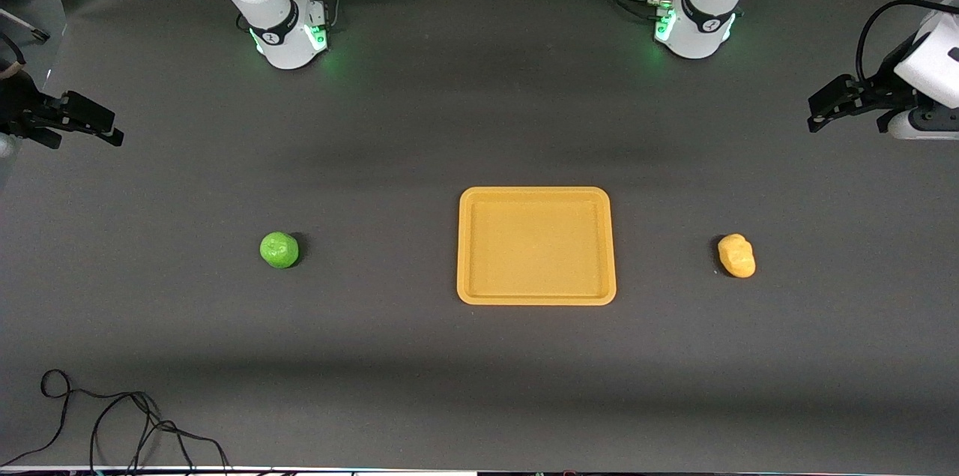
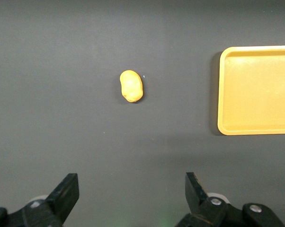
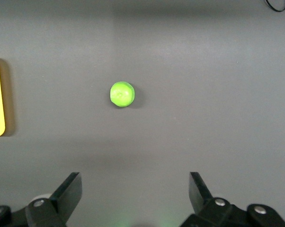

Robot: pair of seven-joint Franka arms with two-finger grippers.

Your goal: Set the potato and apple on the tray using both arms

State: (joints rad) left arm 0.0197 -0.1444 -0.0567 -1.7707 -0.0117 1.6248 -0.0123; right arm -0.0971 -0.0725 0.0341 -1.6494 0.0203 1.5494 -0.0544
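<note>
The orange-yellow tray (image 1: 536,297) lies flat at the middle of the table with nothing on it. The green apple (image 1: 279,249) sits on the mat toward the right arm's end, level with the tray. The yellow-orange potato (image 1: 736,255) sits toward the left arm's end. My left gripper (image 1: 818,115) is open and empty, held up over the left arm's end of the table. My right gripper (image 1: 114,128) is open and empty, held up over the right arm's end. The left wrist view shows the potato (image 2: 131,86), the tray's rim (image 2: 221,94) and the open left gripper (image 2: 131,183). The right wrist view shows the apple (image 3: 121,94) and the open right gripper (image 3: 135,183).
A dark grey mat covers the table. A loose black cable (image 1: 112,416) lies at the table's near edge toward the right arm's end. Both arm bases (image 1: 288,37) (image 1: 693,30) glow green along the table's back edge.
</note>
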